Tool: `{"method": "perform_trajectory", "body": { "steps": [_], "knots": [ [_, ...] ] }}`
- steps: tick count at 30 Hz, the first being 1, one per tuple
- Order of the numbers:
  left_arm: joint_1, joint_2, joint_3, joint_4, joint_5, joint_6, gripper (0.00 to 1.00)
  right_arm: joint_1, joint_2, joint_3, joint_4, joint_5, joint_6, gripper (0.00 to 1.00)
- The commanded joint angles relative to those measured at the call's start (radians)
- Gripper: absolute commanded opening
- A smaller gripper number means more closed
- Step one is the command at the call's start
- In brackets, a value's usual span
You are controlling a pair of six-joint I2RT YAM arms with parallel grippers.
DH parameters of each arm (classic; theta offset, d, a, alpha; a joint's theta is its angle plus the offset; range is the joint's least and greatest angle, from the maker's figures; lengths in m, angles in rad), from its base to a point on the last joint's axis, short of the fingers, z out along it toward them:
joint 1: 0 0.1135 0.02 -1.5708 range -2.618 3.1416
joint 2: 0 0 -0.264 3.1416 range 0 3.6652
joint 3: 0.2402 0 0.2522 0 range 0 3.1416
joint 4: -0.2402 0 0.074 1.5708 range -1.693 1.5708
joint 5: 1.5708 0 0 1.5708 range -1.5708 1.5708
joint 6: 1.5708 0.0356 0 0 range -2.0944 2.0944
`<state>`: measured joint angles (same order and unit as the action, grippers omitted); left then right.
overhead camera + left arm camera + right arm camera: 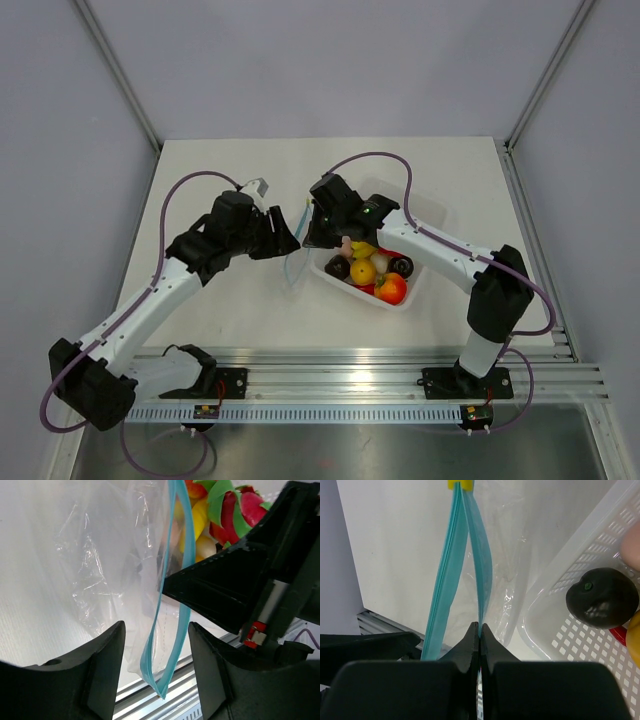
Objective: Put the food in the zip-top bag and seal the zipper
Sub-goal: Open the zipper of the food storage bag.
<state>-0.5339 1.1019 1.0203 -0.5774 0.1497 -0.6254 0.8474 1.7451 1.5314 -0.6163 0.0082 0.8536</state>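
Note:
The zip-top bag (293, 265) hangs upright between both grippers, left of the tray. My right gripper (480, 626) is shut on one lip of the light blue zipper (482, 575); the other lip (442, 580) bows away, so the mouth gapes. A yellow slider (460, 484) sits at the strip's far end. My left gripper (156, 630) stands open, with the bag's blue corner (167, 650) hanging free between its fingers (105, 665). The clear bag (100, 570) looks empty. The food (370, 268), red, yellow, orange and dark brown pieces, lies in the tray on the near side of the right gripper (312, 235).
The white perforated tray (345, 287) stands right of the bag, with a dark brown fruit (602, 597) near its rim (570, 555). The aluminium rail (350, 365) runs along the table's near edge. The right gripper's black finger (220, 590) sits close beside my left gripper.

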Motion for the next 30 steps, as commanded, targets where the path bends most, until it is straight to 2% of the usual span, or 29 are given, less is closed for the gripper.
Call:
{"method": "perform_trajectory", "body": {
  "steps": [1, 4, 7, 8, 14, 17, 22, 28, 30],
  "knots": [
    [-0.009, 0.03, -0.002, 0.04, -0.044, 0.006, 0.56, 0.009, -0.002, 0.044, 0.01, 0.016, 0.007, 0.0],
    [-0.011, 0.07, 0.004, 0.065, -0.044, -0.002, 0.51, 0.01, -0.004, 0.047, 0.007, 0.016, 0.005, 0.0],
    [-0.009, 0.13, 0.039, 0.062, -0.059, -0.005, 0.39, 0.009, -0.001, 0.049, 0.0, 0.013, 0.004, 0.0],
    [-0.009, 0.145, 0.052, 0.054, -0.074, -0.005, 0.31, 0.009, -0.004, 0.047, -0.006, 0.013, 0.004, 0.0],
    [0.005, 0.184, 0.099, -0.047, -0.13, 0.025, 0.0, 0.009, -0.048, 0.015, -0.063, 0.101, -0.034, 0.0],
    [0.032, 0.147, 0.071, -0.061, -0.073, 0.073, 0.0, 0.009, -0.1, -0.019, -0.079, 0.17, -0.057, 0.0],
    [0.098, 0.101, 0.046, -0.067, -0.018, 0.064, 0.0, 0.009, -0.081, -0.01, -0.103, 0.199, -0.086, 0.0],
    [0.118, 0.141, 0.064, -0.071, -0.001, 0.032, 0.0, 0.012, -0.055, -0.001, -0.131, 0.231, -0.097, 0.0],
    [0.118, 0.159, 0.072, -0.075, -0.002, 0.029, 0.0, 0.012, -0.064, 0.001, -0.135, 0.23, -0.099, 0.06]
  ]
}}
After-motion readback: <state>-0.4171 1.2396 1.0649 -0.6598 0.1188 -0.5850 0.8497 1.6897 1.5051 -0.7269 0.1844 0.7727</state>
